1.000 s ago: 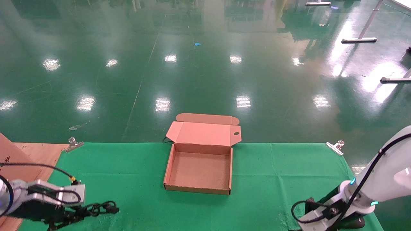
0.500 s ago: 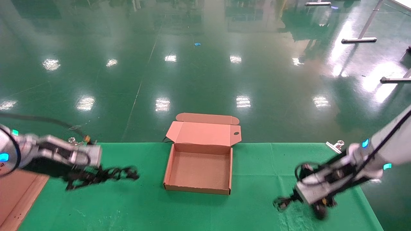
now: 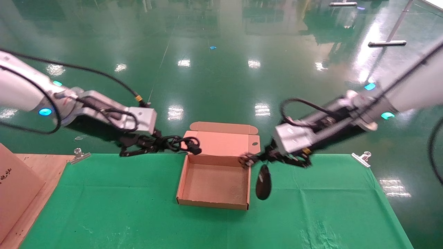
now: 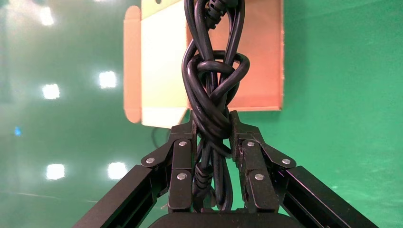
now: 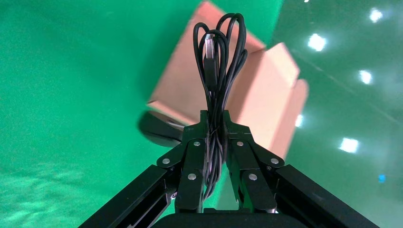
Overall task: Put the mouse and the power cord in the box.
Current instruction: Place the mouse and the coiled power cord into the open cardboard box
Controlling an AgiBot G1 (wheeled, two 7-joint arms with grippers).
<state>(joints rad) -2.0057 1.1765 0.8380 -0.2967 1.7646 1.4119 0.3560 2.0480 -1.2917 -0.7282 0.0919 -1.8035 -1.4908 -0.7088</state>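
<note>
Left claw (image 3: 138, 147) hangs in the air by the far left corner of the box (image 3: 188, 173), clamped on the power cord (image 3: 173, 143) — in the left wrist view the fingers (image 4: 183, 166) pinch the knotted black bundle. The right claw (image 3: 277, 157) is pinched shut on a looped hank of thin black cable, and the mouse (image 3: 263, 182) dangles below it, just outside the box's right wall. The box sits open with nothing in it, lid flap up, near the far edge of the counter (image 3: 328, 207), which is draped in green cloth held by metal clips (image 3: 361, 158). Beyond lies a glossy green floor (image 3: 221, 69) mirroring ceiling lights. Another cardboard box stands on a wooden board (image 3: 20, 180) at the left — its dark markings are unreadable.
</note>
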